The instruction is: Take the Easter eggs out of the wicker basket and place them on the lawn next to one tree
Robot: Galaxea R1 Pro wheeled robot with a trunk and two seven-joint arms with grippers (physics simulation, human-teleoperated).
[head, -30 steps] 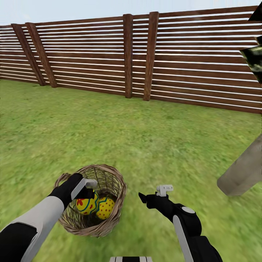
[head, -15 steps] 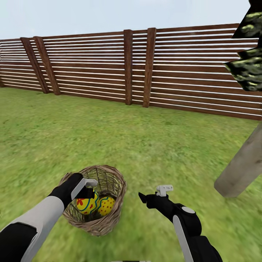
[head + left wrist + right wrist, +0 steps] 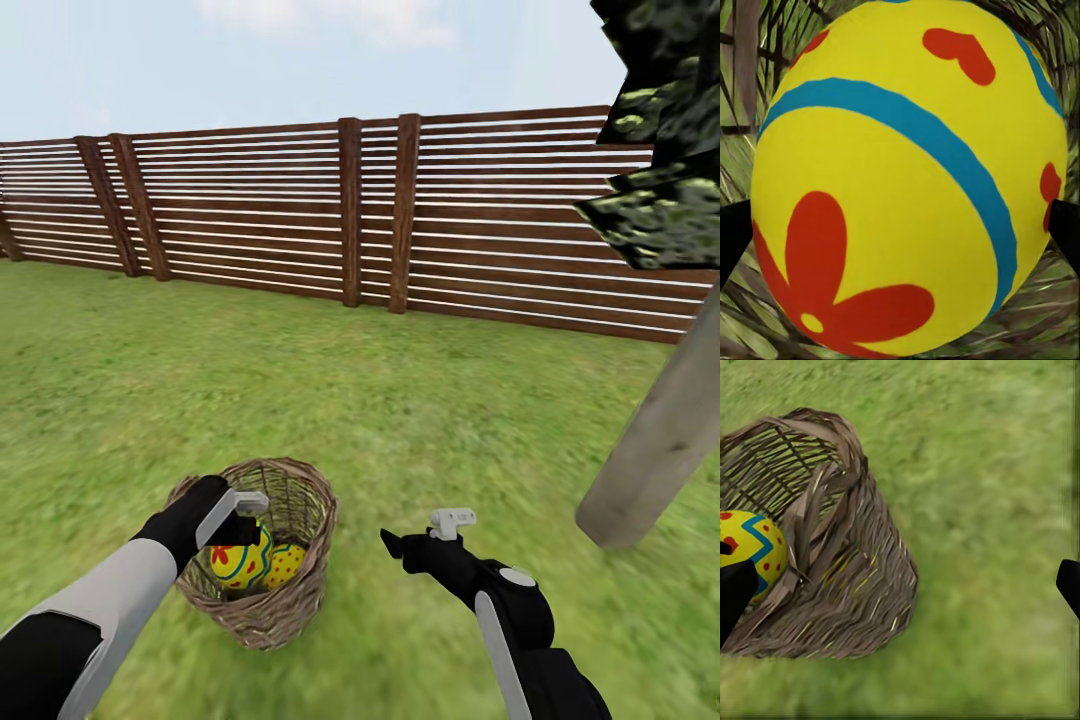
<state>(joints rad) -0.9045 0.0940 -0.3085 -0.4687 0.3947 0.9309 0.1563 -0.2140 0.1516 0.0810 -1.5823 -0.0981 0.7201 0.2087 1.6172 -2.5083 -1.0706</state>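
The wicker basket (image 3: pixel 262 610) stands on the lawn (image 3: pixel 400 400) low in the head view. My left gripper (image 3: pixel 238 530) reaches into its mouth, shut on the egg with the red flower (image 3: pixel 232 565) at rim height. In the left wrist view that flower egg (image 3: pixel 907 180) sits between my dark fingertips (image 3: pixel 731 232). A red-dotted egg (image 3: pixel 286 566) lies deeper inside the basket. My right gripper (image 3: pixel 420 532) hovers open over the grass to the basket's right. Its wrist view shows the basket (image 3: pixel 847 570) and a yellow egg with a blue zigzag (image 3: pixel 750 547) at the rim.
The tree's thick pale trunk (image 3: pixel 655 440) leans up from the grass at the right, under dark blotched foliage (image 3: pixel 660 130). A brown slatted fence (image 3: pixel 350 220) closes the far side of the garden. Open grass lies between basket and trunk.
The head view has tilted up, showing more sky, fence and tree. My left gripper keeps the flower egg. The red-dotted egg now sits more hidden behind the basket rim.
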